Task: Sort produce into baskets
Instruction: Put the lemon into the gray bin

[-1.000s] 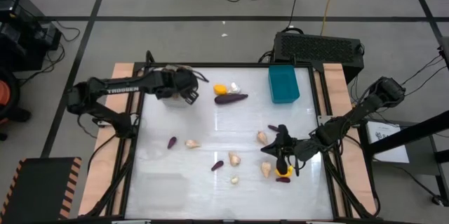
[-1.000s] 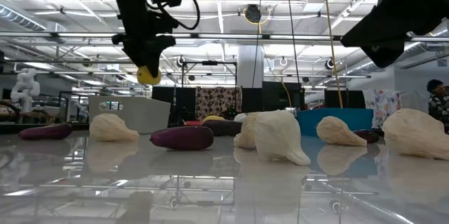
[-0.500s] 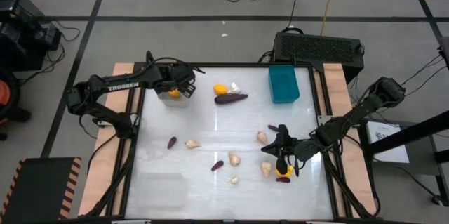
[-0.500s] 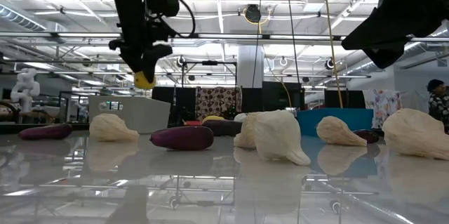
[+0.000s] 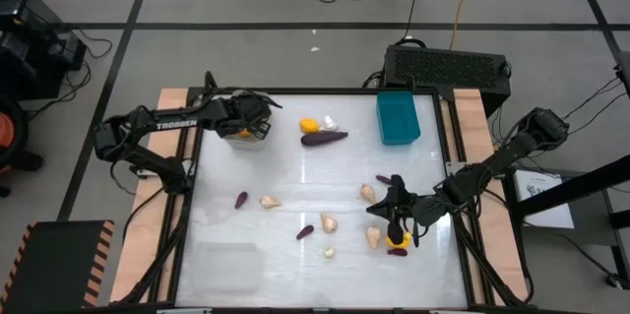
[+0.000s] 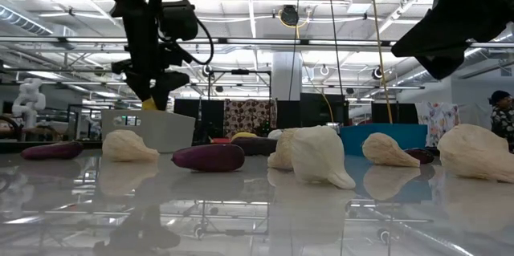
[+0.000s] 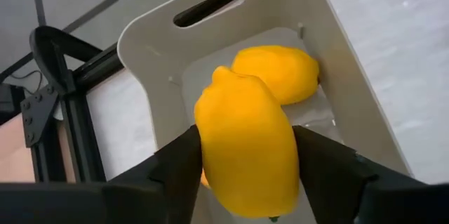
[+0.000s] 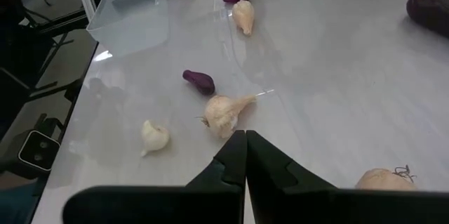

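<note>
My left gripper (image 5: 243, 123) hangs over the light grey basket (image 5: 242, 137) at the far left, opening to let go of an orange-yellow fruit (image 7: 245, 150). Another yellow fruit (image 7: 277, 73) lies in that basket. In the low view the held fruit (image 6: 150, 105) is at the basket's rim (image 6: 157, 128). My right gripper (image 5: 397, 219) is shut and empty, above the table at the near right, over a yellow and a purple piece (image 5: 398, 247). The teal basket (image 5: 398, 117) stands far right. The clear basket (image 5: 228, 260) stands near left. My left gripper still has the orange-yellow fruit by its two long sides (image 7: 210, 161) between its two fingers (image 7: 179, 164), coming from above and pointing down. The fruit is lifted clear, hanging over the grey basket's opening, above the fruit lying inside.
Loose on the table: an orange fruit (image 5: 309, 125), a large eggplant (image 5: 324, 138), small eggplants (image 5: 241, 199) (image 5: 304, 231), and garlic bulbs (image 5: 269, 201) (image 5: 328, 222) (image 5: 367, 192) (image 5: 374, 237). A large black box (image 5: 448, 66) stands behind the far edge.
My left gripper has gone toward the table's left edge and down with the yellow fruit, from beside the grey basket to over it, the fruit now at the basket's rim. It is now opening to let go of the fruit.
</note>
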`<state>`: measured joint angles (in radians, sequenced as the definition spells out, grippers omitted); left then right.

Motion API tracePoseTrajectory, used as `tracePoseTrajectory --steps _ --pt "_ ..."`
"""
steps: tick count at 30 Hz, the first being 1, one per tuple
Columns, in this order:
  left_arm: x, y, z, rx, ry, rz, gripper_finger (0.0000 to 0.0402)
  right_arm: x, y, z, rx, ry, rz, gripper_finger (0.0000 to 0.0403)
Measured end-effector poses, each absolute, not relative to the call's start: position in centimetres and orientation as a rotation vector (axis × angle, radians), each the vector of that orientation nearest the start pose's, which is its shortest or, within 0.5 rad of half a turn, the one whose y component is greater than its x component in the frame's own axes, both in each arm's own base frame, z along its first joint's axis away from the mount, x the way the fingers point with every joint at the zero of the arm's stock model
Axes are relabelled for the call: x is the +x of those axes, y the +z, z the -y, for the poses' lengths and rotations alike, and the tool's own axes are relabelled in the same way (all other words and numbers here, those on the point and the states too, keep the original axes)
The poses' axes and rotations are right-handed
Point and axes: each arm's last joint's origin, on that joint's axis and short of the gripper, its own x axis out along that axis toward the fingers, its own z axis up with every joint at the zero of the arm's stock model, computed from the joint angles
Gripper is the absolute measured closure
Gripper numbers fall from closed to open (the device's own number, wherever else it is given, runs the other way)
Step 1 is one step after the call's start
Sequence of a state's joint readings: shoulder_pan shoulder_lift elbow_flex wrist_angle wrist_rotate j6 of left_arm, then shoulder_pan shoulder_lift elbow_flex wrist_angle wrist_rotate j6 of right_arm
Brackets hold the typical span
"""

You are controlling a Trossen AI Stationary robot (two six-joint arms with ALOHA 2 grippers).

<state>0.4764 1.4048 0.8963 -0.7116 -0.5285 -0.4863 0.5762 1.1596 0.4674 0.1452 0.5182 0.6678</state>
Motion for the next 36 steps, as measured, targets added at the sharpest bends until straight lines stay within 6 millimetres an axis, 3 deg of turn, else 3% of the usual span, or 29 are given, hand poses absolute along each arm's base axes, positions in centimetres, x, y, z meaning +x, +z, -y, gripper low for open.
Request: tracePoseTrajectory --steps 6,15,25,36 --pt "21.7 21.0 -12.8 -0.331 1.145 -1.042 0.0141 19.3 18.7 -10.8 0.37 -0.103 -0.46 0.0403" --pt "22.5 22.3 -12.8 -0.354 1.111 -0.999 0.0134 19.3 18.7 -10.8 0.365 -0.103 -0.459 0.0403" --pt "25.1 25.3 -11.5 -0.304 1.004 -0.855 0.0134 19.3 18.7 -10.8 0.359 -0.102 -0.459 0.0403" --pt "29.7 25.9 -8.4 -0.28 0.755 -0.613 0.0134 19.3 18.7 -10.8 0.371 -0.105 -0.459 0.0403"
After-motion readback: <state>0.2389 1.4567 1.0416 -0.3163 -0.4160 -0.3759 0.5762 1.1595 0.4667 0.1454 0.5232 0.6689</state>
